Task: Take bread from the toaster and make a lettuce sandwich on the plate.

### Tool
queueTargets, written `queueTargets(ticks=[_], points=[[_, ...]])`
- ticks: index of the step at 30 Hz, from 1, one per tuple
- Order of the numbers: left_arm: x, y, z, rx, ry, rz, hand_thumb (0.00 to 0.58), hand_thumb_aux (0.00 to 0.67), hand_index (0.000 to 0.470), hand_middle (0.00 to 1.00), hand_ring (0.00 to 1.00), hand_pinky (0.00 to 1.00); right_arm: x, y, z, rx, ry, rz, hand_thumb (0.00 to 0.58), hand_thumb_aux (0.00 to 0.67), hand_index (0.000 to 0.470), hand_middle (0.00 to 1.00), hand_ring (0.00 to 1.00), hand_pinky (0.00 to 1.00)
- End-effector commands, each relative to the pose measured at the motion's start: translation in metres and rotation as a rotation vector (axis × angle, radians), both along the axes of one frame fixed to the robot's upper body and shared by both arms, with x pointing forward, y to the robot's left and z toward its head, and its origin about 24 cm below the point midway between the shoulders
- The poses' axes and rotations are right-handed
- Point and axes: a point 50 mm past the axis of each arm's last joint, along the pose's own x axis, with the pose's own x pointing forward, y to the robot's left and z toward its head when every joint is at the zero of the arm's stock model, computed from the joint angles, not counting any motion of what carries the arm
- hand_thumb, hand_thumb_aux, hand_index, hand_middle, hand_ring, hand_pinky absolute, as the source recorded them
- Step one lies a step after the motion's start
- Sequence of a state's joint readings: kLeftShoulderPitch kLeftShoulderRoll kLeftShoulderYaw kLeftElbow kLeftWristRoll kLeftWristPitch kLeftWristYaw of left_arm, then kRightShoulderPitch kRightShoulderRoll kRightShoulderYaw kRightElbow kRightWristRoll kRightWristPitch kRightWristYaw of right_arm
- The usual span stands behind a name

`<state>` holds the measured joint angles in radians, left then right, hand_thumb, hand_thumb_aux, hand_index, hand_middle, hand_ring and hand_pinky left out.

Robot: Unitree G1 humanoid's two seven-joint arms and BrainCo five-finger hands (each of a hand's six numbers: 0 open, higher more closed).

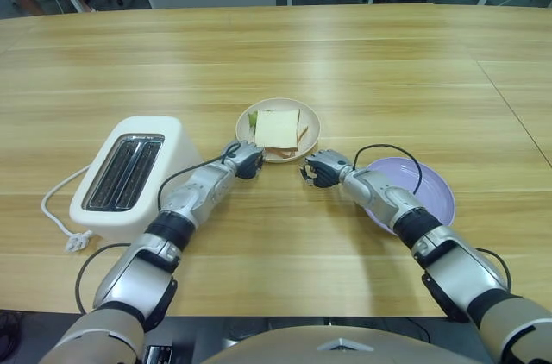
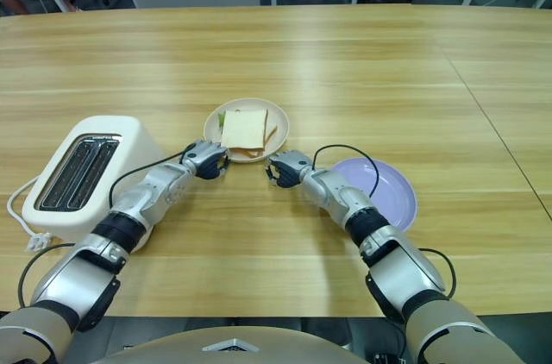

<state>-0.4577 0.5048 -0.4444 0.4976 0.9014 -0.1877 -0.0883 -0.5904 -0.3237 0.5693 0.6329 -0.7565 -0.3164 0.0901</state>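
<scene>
The sandwich (image 1: 279,129) lies flat on the cream plate (image 1: 315,125) at mid-table. Its top slice is nearly square, with the slightly longer side running away from the robot, and lettuce (image 1: 254,122) peeks out at its left edge. The left hand (image 1: 247,159) sits just beside the plate's near-left rim, fingers curled and empty. The right hand (image 1: 323,167) is near the near-right rim, likewise curled and empty. The toaster (image 1: 129,176) stands to the left, its slots running away from the robot. A purple plate (image 1: 435,196) lies under the right forearm.

- The green lettuce leaf (image 1: 253,123) lies mostly hidden under the pale square top slice of bread (image 1: 278,128); only its thin edge is seen.
- The round lilac plate (image 1: 434,191) is partly covered on its near side by the right forearm (image 1: 384,196).
- Inside the dark slots of the white box-shaped toaster (image 1: 129,176), nothing can be told.
</scene>
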Motion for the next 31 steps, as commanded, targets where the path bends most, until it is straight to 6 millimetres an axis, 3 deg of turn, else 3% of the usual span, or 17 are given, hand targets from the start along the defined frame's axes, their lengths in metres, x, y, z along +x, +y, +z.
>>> queueTargets(ticks=[1,2,3,4,5,6,7,8,12,15,18,31], points=[[-0.019,0.007,0.036,-0.13,-0.08,0.027,0.559,0.544,0.373,1.0,1.0,1.0,-0.011,-0.016,0.037,0.191,-0.015,-0.016,0.58,0.67,0.46,1.0,1.0,1.0],[-0.027,0.009,0.048,-0.184,-0.104,0.045,0.559,0.544,0.373,1.0,1.0,1.0,-0.015,-0.021,0.049,0.255,-0.023,-0.029,0.58,0.67,0.46,1.0,1.0,1.0],[-0.036,0.012,0.062,-0.258,-0.139,0.067,0.258,0.171,0.117,0.86,0.86,0.86,-0.02,-0.028,0.062,0.34,-0.03,-0.04,0.58,0.67,0.46,1.0,1.0,1.0],[-0.045,0.014,0.076,-0.344,-0.17,0.091,0.0,0.0,0.0,0.22,0.22,0.22,-0.026,-0.034,0.076,0.43,-0.037,-0.052,0.58,0.67,0.46,0.96,0.96,0.96],[-0.056,0.016,0.092,-0.457,-0.205,0.112,0.0,0.0,0.0,0.22,0.22,0.22,-0.032,-0.043,0.091,0.543,-0.052,-0.075,0.58,0.67,0.46,0.96,0.96,0.96],[-0.067,0.018,0.105,-0.579,-0.228,0.135,0.0,0.0,0.0,0.0,0.0,0.0,-0.039,-0.051,0.102,0.648,-0.052,-0.091,0.0,0.0,0.0,0.15,0.15,0.15],[-0.082,0.019,0.121,-0.772,-0.261,0.16,0.0,0.0,0.0,0.0,0.0,0.0,-0.049,-0.061,0.116,0.813,-0.031,-0.099,0.0,0.0,0.0,0.15,0.15,0.15],[-0.093,0.021,0.13,-0.897,-0.277,0.174,0.0,0.0,0.0,0.0,0.0,0.0,-0.058,-0.067,0.124,0.919,-0.01,-0.096,0.0,0.0,0.0,0.0,0.0,0.0],[-0.132,0.022,0.159,-1.252,-0.344,0.121,0.0,0.0,0.0,0.0,0.0,0.0,-0.083,-0.093,0.142,1.238,0.027,-0.133,0.0,0.0,0.0,0.0,0.0,0.0],[-0.156,0.025,0.183,-1.385,-0.463,0.032,0.0,0.0,0.0,0.0,0.0,0.0,-0.092,-0.109,0.149,1.359,-0.024,-0.165,0.0,0.0,0.0,0.0,0.0,0.0],[-0.161,0.031,0.197,-1.449,-0.545,-0.023,0.0,0.0,0.0,0.0,0.0,0.0,-0.097,-0.114,0.152,1.41,-0.092,-0.167,0.0,0.0,0.0,0.0,0.0,0.0],[-0.161,0.025,0.176,-1.477,-0.427,0.035,0.0,0.0,0.0,0.0,0.0,0.0,-0.099,-0.105,0.142,1.403,-0.118,-0.157,0.0,0.0,0.0,0.0,0.0,0.0]])
